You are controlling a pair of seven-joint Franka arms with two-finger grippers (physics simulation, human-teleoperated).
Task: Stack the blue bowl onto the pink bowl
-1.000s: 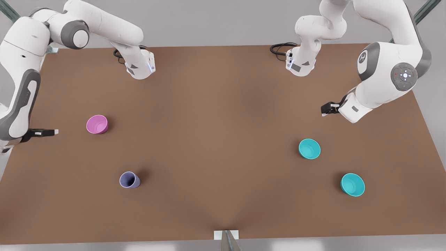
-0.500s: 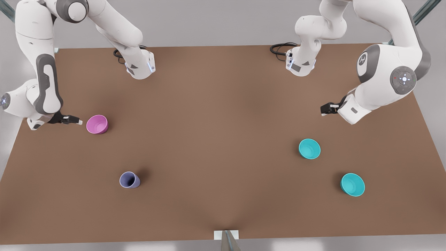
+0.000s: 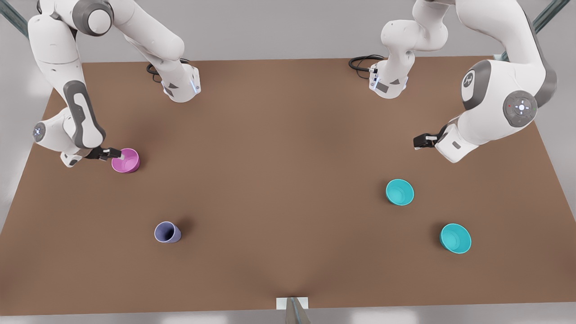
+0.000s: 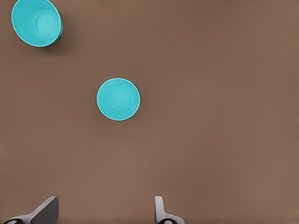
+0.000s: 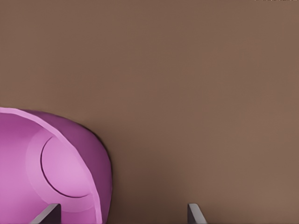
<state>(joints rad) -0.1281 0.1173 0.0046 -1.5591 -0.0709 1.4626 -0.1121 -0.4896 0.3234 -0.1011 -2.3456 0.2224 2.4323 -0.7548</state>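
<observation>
At the pink bowl (image 3: 126,160) on the front view's left, right hand (image 3: 116,154) is spread open, one finger over the rim. Left hand (image 3: 420,141) waits open above the blue bowl (image 3: 399,192) (its twin (image 3: 455,238) sits nearby). Risk: closing off-centre could tip or shove the pink bowl across the bench (image 3: 288,180).

Probably a simulated lab bench — bare brown table (image 3: 288,148), plain grey surround, two white arms mounted on it.
</observation>
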